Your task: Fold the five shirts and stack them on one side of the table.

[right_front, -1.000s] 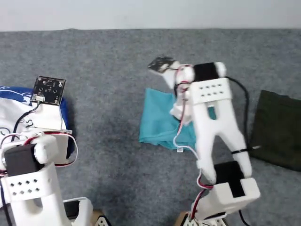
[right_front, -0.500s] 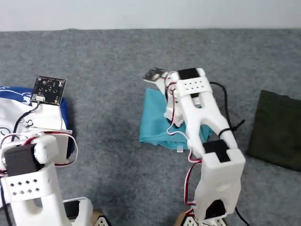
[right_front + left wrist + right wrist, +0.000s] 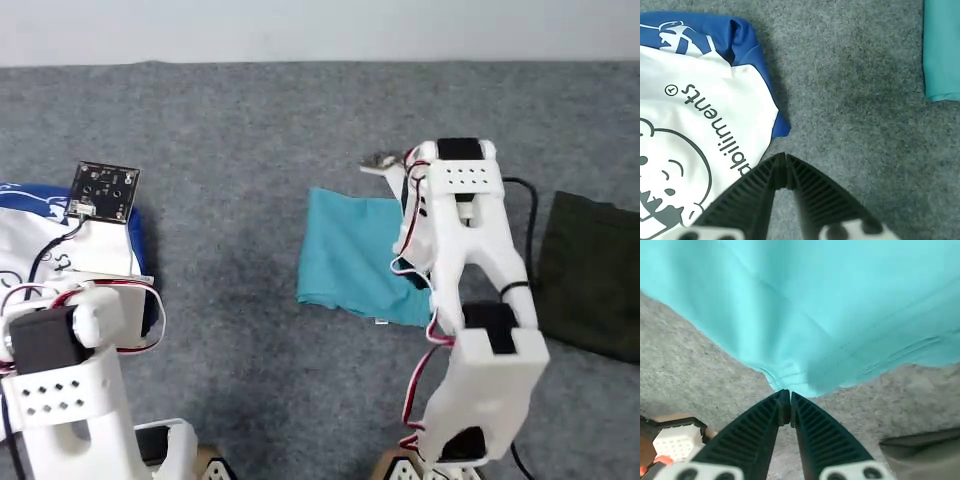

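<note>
the right gripper (image 3: 787, 401) has its black ribbed jaws pressed together at the hem of a folded teal cotton shirt (image 3: 830, 305). whether any cloth is caught between the tips is hard to make out. in the high view the white right arm (image 3: 470, 250) hangs over that shirt's right part, hiding its own jaws and the cloth beneath. the left gripper (image 3: 785, 167) is likewise closed tight and holds nothing. it is poised over the grey felt table covering (image 3: 855, 115), just beside the blue sleeve of a white printed shirt (image 3: 700, 120). that shirt is cut off at the high view's left edge and partly covered by the left arm (image 3: 70, 380). the teal shirt lies mid-table. a folded dark green shirt (image 3: 590, 275) sits near it on the right, cut by the frame.
</note>
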`<action>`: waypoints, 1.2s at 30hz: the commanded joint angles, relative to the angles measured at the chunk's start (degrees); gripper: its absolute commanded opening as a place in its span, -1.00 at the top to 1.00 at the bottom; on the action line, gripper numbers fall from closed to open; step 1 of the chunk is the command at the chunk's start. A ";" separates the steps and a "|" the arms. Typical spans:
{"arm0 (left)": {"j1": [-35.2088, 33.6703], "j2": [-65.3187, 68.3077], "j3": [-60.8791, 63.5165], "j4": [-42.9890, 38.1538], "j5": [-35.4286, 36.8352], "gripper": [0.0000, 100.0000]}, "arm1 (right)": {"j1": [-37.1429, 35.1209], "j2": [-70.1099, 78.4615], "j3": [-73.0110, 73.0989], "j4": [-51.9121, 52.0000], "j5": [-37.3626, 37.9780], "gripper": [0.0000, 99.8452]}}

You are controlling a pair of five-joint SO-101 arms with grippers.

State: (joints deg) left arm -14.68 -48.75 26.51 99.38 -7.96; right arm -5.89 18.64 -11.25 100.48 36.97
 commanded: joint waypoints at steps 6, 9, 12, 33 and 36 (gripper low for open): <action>0.35 -0.62 -0.48 0.62 -0.70 0.99 | -13.58 -4.62 -0.79 -3.65 -2.64 0.98; 0.00 -0.70 -0.48 0.62 -0.70 0.99 | -17.10 0.40 -0.79 -8.92 -5.71 0.98; -0.09 -0.88 -0.57 0.62 -0.70 0.99 | -21.14 6.81 -1.05 -12.79 -7.56 0.98; -0.09 -0.70 -0.13 0.62 -0.70 0.99 | -3.74 4.62 -17.67 -7.08 -7.91 0.82; -0.09 -0.70 -0.13 0.62 -0.70 0.99 | -1.71 6.29 -17.93 -10.07 -13.27 0.66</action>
State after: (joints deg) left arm -14.68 -48.75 26.51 99.38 -7.96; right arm -9.67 26.55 -26.02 93.01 27.82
